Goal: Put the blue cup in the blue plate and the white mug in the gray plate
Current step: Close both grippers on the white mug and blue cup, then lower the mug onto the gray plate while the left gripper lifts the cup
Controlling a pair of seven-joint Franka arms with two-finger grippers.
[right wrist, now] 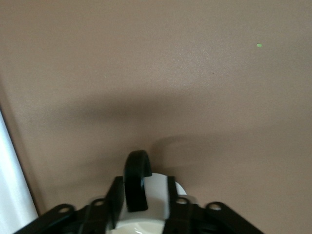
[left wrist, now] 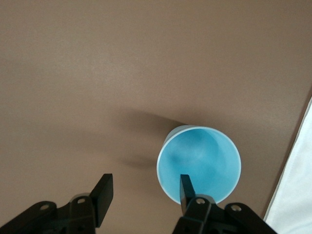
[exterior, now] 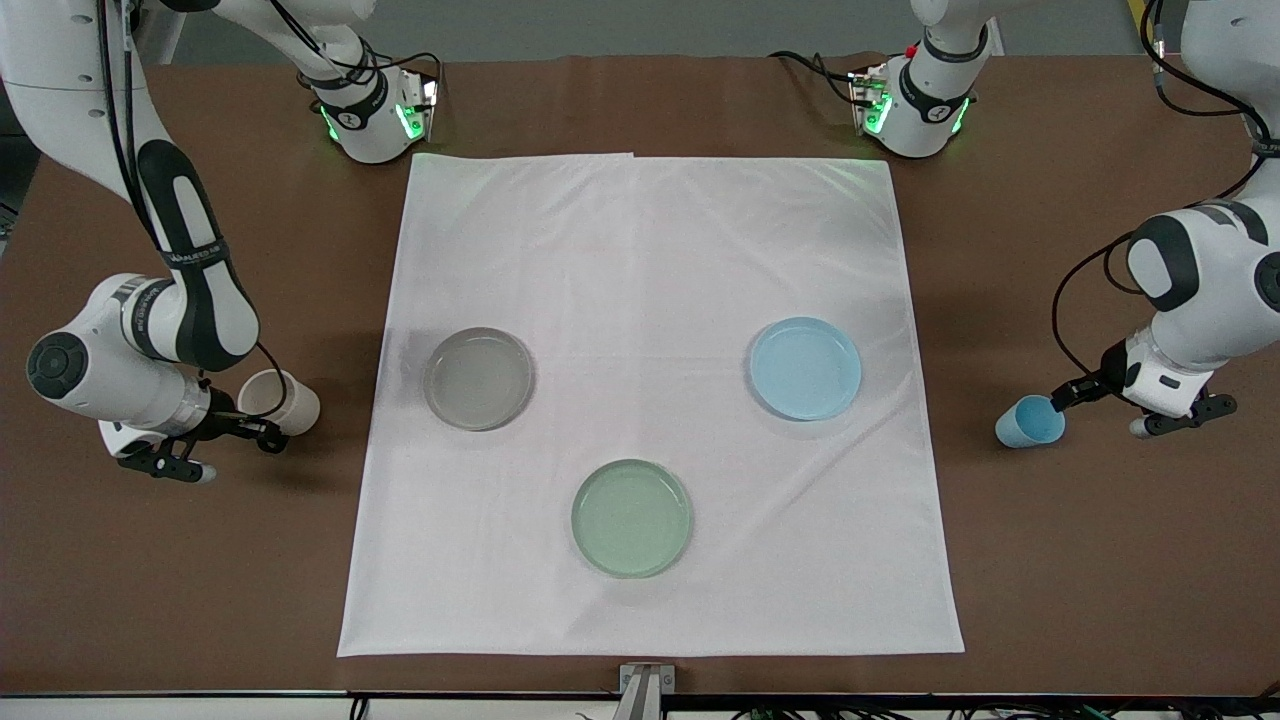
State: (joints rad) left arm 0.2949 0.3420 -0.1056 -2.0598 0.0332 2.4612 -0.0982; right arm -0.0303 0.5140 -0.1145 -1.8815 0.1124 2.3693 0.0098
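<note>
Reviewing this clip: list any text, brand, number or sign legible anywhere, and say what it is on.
Right arm's black forearm band: white lettering, too small to read.
Blue cup, white mug, blue plate, gray plate, green plate, white cloth: no print.
Both wrist views: no text.

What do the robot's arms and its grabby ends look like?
Both arms are chunky and white with rounded joints, black patches and thin black cables looping alongside. The right arm has small grey lettering on a black band. Each base glows green. The left tool and right tool are black, with two flat black fingers held on by small silver screws.
</note>
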